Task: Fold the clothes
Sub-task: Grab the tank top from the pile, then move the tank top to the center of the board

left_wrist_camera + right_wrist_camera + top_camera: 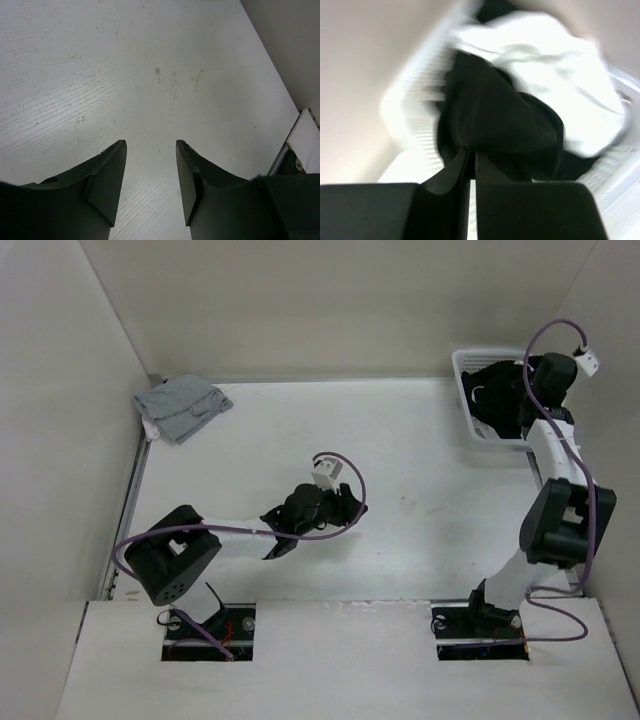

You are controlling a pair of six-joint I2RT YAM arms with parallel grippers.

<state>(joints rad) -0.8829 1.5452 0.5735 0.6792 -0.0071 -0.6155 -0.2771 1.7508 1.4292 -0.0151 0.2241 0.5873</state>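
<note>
None of the black garment's folding is done as far as the views show: it lies bunched in the white basket [462, 370], not spread on the table [100, 75], so I judge the work on it to be at its very first step, getting the cloth out. The right gripper [471, 152] is reaching into that basket, its jaws drawn nearly together with only a thin slit between them. A fold of the black cloth sits right at their tips, and it looks pinched there, though the wrist view is blurred. Just beyond the black cloth, farther from the fingertips, a white cloth [545, 65] is heaped in the same basket, touching the dark garment and partly under it. The two may come up together if the pinch has caught both, which I cannot tell. The left gripper [150, 145] hangs with its jaws apart and nothing between them. Directly beneath and ahead of it there is only bare, faintly scuffed tabletop. A small grey garment [180, 405] lies well away from both hands, past the left gripper toward the far corner, and it already looks folded. Left to do, by my reading: lift the black garment clear, lay it flat under the waiting left gripper, then make every fold.
</note>
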